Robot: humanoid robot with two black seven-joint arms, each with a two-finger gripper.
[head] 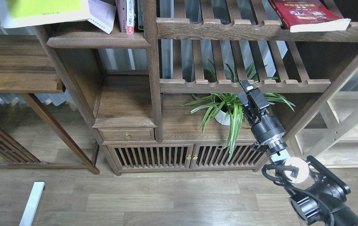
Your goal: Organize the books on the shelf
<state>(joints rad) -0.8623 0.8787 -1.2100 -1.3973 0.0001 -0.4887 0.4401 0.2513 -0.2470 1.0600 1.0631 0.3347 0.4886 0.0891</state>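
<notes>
Right gripper (245, 84), fingers indistinguishable, hangs empty by the plant (226, 110); red book (307, 14) lies at one o'clock, two books (40, 12) at eleven. Approach the red book's overhanging edge squarely.

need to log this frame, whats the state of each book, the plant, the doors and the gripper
yellow-green book: held up by the left gripper in front of the shelf
white book: flat, partly under it
dark red book: flat on slatted rack
potted plant: upright
cabinet doors: closed
right gripper: empty, raised
</notes>
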